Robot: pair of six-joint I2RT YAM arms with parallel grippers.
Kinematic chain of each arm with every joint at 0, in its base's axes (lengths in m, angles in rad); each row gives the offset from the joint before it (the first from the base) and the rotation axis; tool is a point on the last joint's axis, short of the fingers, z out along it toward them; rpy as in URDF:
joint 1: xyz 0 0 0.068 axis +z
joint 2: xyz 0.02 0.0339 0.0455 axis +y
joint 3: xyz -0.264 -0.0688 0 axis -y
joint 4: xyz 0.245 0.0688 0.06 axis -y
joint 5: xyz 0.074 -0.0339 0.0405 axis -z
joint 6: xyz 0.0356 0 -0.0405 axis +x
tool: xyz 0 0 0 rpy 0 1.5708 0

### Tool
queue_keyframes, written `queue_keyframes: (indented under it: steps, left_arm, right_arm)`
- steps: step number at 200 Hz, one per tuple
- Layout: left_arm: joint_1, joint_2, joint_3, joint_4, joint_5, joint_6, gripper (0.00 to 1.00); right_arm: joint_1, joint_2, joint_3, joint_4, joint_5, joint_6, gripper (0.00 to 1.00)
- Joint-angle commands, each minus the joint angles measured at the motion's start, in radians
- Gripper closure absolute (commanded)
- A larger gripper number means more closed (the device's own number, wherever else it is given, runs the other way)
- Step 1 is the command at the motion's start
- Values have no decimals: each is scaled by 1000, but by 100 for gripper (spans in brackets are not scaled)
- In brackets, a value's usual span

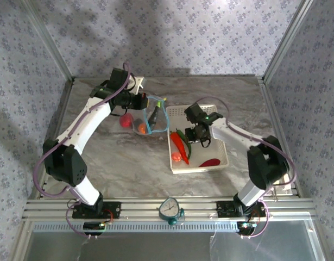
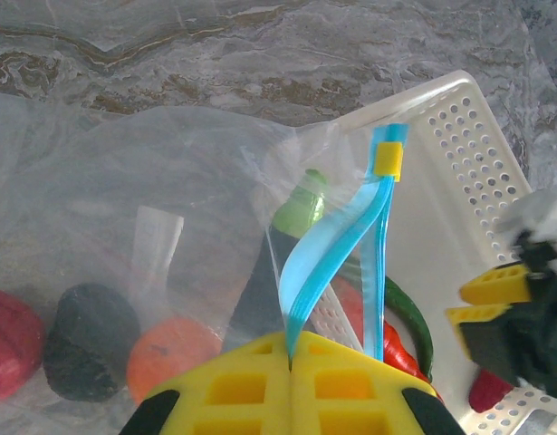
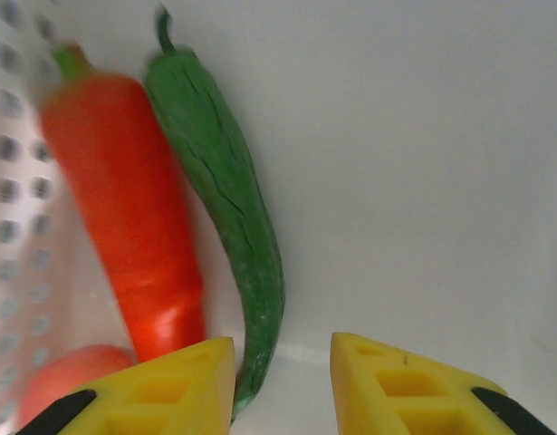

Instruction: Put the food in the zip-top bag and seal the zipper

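My left gripper (image 2: 290,358) is shut on the light-blue zipper (image 2: 328,249) and holds the zip-top bag (image 1: 150,117) up with its mouth apart. A yellow slider (image 2: 388,159) sits at the strip's far end. Inside the bag lie a dark eggplant with a green cap (image 2: 269,272), an orange piece (image 2: 174,353), a black piece (image 2: 90,340) and a red piece (image 2: 8,340). My right gripper (image 3: 283,367) is open, low in the white basket (image 3: 423,136). The tip of a green chili (image 3: 228,199) lies between its jaws, close to the left finger. A red chili (image 3: 133,208) lies beside it.
The basket (image 1: 218,157) stands right of the bag and also holds a small red fruit (image 1: 176,157) and a red pepper (image 1: 210,162). Metal frame posts and patterned walls close in the marble table (image 1: 123,163). A gauge (image 1: 170,209) sits on the front rail.
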Motion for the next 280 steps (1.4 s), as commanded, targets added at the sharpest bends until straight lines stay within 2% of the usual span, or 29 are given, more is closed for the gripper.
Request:
queue_keyframes:
  steps: [1,100,140,196,225,246,280]
  left_arm:
    - [9,-33,1,-17,-5,18,97]
    - [10,-24,-7,-7,-5,15,97]
    - [9,-22,-6,-7,-4,16,97]
    - [9,-20,-19,-3,-2,24,97]
    - [10,-21,-26,-4,-20,28,97]
    - [7,-20,-26,-4,-26,30,97]
    - [6,-21,-26,-1,-28,31,97]
  right_arm:
    - [16,57,7,2,-23,22,67]
    - [23,159,10,42,-39,34,68]
    - [18,172,12,41,-35,36,80]
    - [2,47,9,-25,80,34,86]
    - [-14,-63,87,-137,120,-7,86]
    - [-13,-112,160,-233,43,-47,86]
    - [-8,-186,207,-277,-242,-86,86]
